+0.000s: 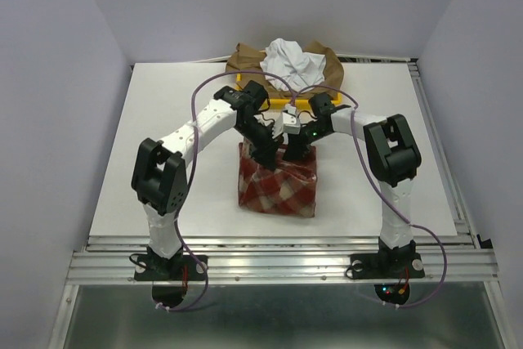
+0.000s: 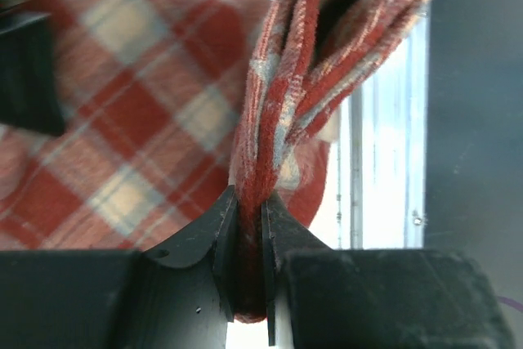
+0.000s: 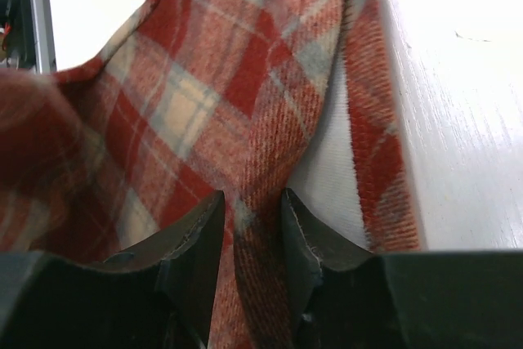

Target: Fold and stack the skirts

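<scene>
At the far edge of the table (image 1: 163, 136) sits the yellow tray (image 1: 282, 102). The tan-brown skirt (image 1: 243, 60) is heaped in it, spilling over its sides, and the white skirt (image 1: 290, 58) lies crumpled on top of that.

The checked skirt (image 1: 276, 190) is outside the tray, a folded block at the middle of the table, between the tray and my bases.

Both my arms rise from the near edge with their elbows pushed outward. The forearms angle inward, and my wrists meet close together over the far edge of the checked skirt, tilted down onto it.

My left gripper (image 2: 249, 220) is clenched on a bunched fold of the checked cloth, with several layers squeezed between the fingers (image 2: 216, 239) and rising in a loop above them. My right gripper (image 3: 253, 212) has the same cloth between its fingers (image 3: 306, 243), which are still closing on it. A strip of white lining shows just beside them.
</scene>
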